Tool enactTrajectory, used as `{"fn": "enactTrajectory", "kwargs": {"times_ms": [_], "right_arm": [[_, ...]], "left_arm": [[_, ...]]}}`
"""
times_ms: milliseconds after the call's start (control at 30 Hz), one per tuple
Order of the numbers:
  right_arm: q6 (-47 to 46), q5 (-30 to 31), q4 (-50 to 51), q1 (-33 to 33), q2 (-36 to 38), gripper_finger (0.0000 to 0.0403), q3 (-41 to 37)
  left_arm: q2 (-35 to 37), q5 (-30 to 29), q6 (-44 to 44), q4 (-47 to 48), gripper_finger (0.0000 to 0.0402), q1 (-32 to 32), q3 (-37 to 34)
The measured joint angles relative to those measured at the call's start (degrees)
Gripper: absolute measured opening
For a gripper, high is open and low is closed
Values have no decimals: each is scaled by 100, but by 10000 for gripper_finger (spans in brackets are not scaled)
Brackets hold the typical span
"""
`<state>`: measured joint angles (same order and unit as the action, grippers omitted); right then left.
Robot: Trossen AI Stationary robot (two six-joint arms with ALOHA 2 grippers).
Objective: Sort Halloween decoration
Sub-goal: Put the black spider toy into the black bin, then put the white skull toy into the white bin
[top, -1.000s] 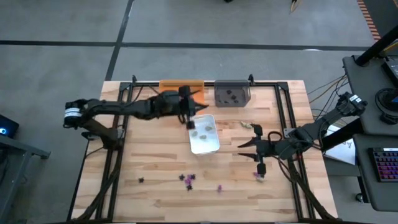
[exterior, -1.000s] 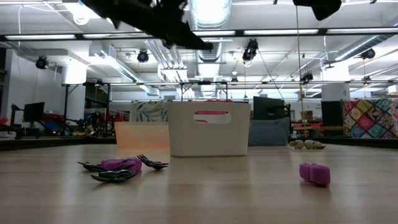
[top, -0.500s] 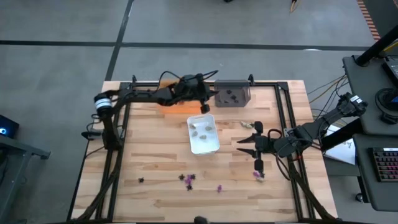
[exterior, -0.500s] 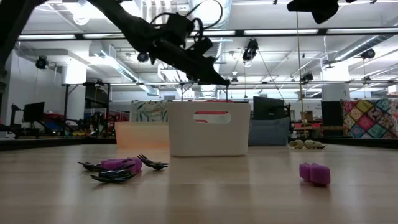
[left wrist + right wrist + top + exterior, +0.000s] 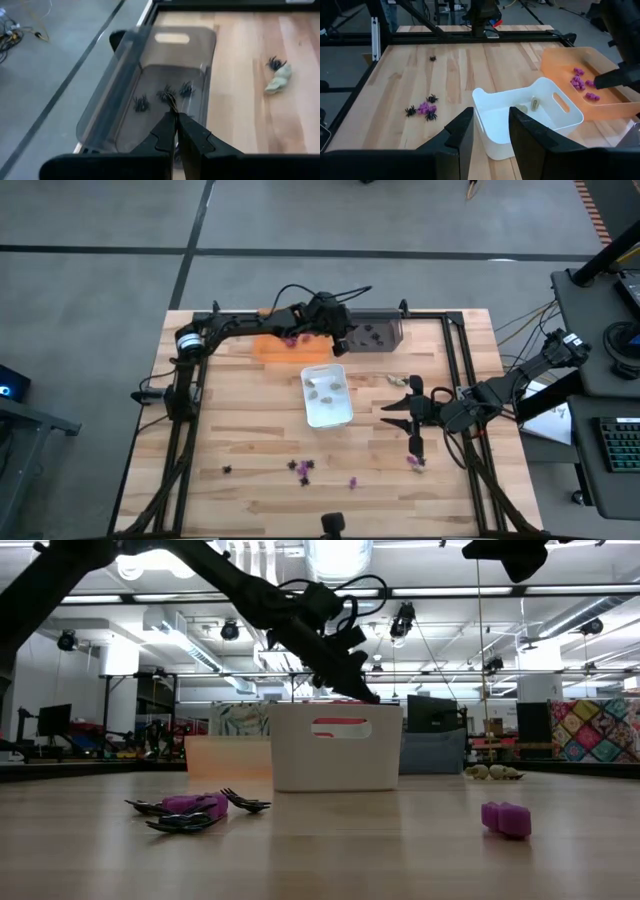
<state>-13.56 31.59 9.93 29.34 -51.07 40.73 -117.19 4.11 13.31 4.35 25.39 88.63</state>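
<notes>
- Left gripper (image 5: 175, 114) pinched fully shut on a black spider (image 5: 171, 98), thin legs poking past the tips, poised over the grey tray (image 5: 112, 102) at the table's far edge.
- Best lowered closer to the tray floor before letting go; so light and leggy a piece would probably bounce or snag on the tips if dropped from height.
- Worth releasing over the middle, clear of the walls, then lifting straight up without brushing the other spiders (image 5: 141, 103) already lying there.
- Spiders: tiny, soft-looking, matt black, splayed wiry legs that could tangle with one another.
- Grey tray: smoky see-through plastic, smooth, rounded corners, slot handle at the end.
- Just beside it, orange tray (image 5: 600, 114), translucent, holding knobbly purple pieces (image 5: 579, 82).
- Nearer the table's middle, white tray (image 5: 495, 135), opaque and glossy, with a few pale beige pieces (image 5: 325, 387).
- Still unsorted on the bare wood: a purple-and-black cluster (image 5: 424, 109), a lone black piece (image 5: 433, 58), and a beige piece (image 5: 277, 80) touching another spider.
- Table (image 5: 250, 430): pale planks, dark metal frame round the edge.
- Right gripper (image 5: 415, 445) waiting above the table's right side, partly open, nothing in it.
</notes>
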Motion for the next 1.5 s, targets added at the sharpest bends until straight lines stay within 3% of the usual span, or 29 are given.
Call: {"fn": "enactTrajectory", "kwargs": {"times_ms": [200, 667, 800, 1000, 1267, 1500], "right_arm": [[9, 0, 0, 0, 0, 111, -2], [-87, 218, 0, -2, 0, 111, -2], [-426, 736, 2, -37, 0, 111, -4], [-873, 898, 7, -449, -2, 111, -6], [-1416, 706, 82, -1026, -2, 111, -9], [-2306, 317, 245, -1130, -2, 111, -9]], "left_arm": [[0, -1, -290, 14, 11, 28, 1], [108, 8, -228, 167, 97, 15, -16], [546, 476, -74, 409, 99, -7, -16], [1462, 1258, 10, 508, 81, -63, -292], [2920, 1445, -335, -22, 76, -680, -1560], [4266, 746, -1135, -980, 76, -1487, -3146]]}}
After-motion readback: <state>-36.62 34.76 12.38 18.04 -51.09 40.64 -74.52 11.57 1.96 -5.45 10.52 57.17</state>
